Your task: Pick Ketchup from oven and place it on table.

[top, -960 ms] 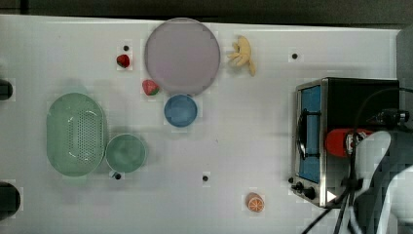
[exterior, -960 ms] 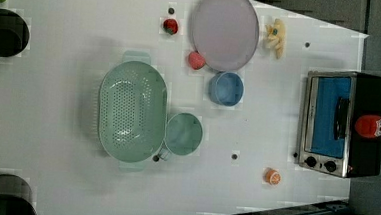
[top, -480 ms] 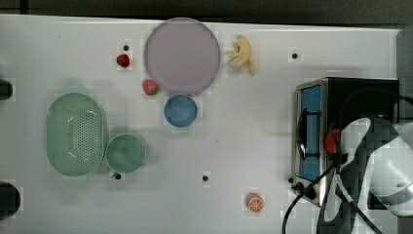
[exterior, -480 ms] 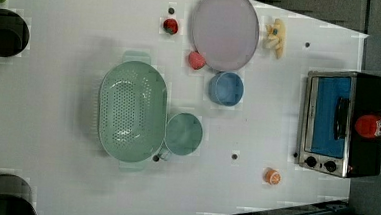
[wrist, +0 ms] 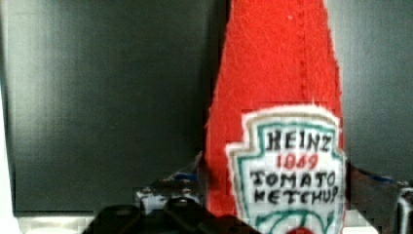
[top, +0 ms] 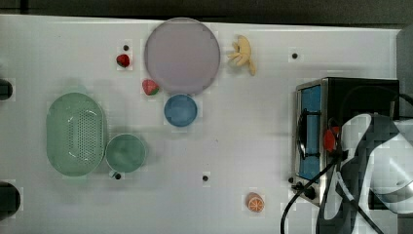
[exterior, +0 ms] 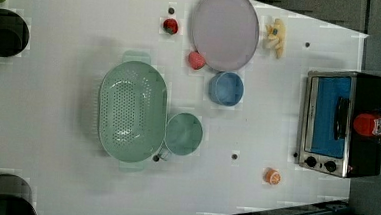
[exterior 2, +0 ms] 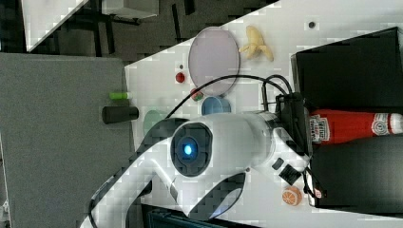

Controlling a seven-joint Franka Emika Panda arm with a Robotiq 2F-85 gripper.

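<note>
My hand (wrist: 272, 214) was at the Ketchup (wrist: 277, 122), with one finger (wrist: 170, 190) on each side of the lower red body, near the white label. I could not tell if the fingers already pressed the bottle or stood just beside it. The Ketchup lay on the flat black top of the oven (exterior 2: 351, 71), its white cap pointing away from my arm. Beyond the oven, the white desk (top: 253, 146) carried bowls and fruit.
</note>
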